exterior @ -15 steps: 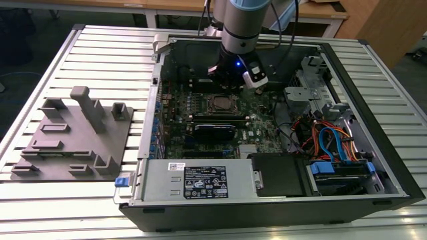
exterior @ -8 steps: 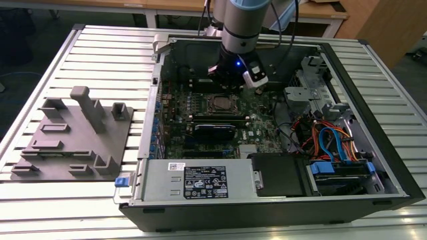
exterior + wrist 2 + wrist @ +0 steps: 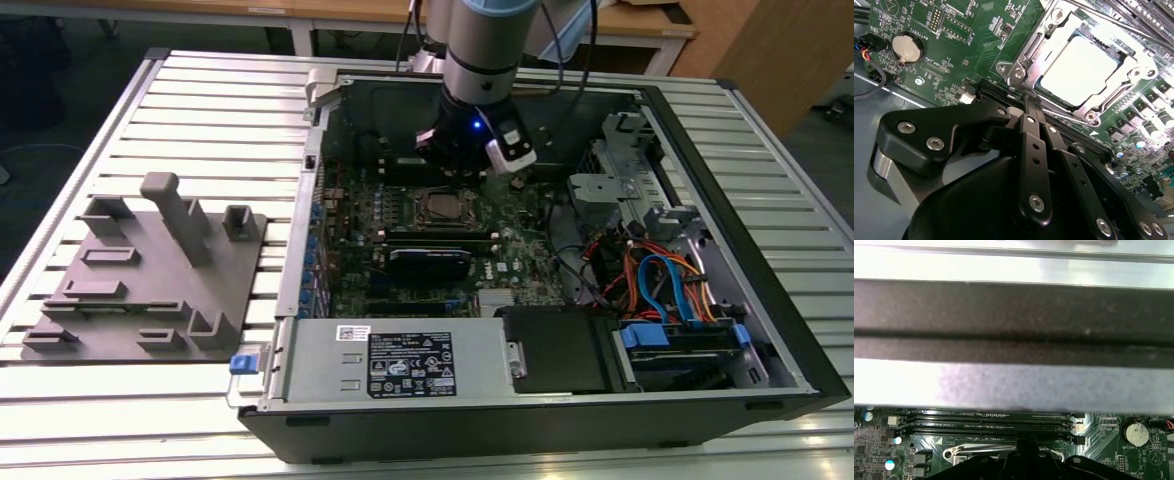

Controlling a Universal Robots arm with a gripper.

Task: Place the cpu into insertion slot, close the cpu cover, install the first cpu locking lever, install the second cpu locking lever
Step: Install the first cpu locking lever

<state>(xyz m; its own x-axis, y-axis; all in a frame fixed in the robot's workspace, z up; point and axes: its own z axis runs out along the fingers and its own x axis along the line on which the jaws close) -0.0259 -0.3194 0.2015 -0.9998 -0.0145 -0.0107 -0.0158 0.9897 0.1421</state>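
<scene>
The cpu [image 3: 1079, 65] lies flat in the insertion slot [image 3: 441, 207], its pale metal face showing through the window of the cpu cover [image 3: 1026, 55], which is folded down over it. A thin locking lever [image 3: 1114, 22] runs along the socket's far side. My gripper [image 3: 1030, 97] is shut, its two slim black fingers [image 3: 1026, 125] pressed together with nothing visible between them. The tips sit just beside the socket's corner, close over the board. In the exterior view the gripper [image 3: 451, 165] hangs inside the open case just behind the socket. In the first wrist view the cover's silvery edge [image 3: 979, 452] shows by the gripper [image 3: 1019, 452].
Long black memory slots [image 3: 989, 422] run beside the socket, with a coin battery [image 3: 906, 47] nearby. The case wall [image 3: 1014, 315] stands close to the wrist. A power supply [image 3: 400, 365] and a cabled drive cage [image 3: 667, 290] fill the case front. A grey fixture plate [image 3: 147, 270] lies at the exterior view's left.
</scene>
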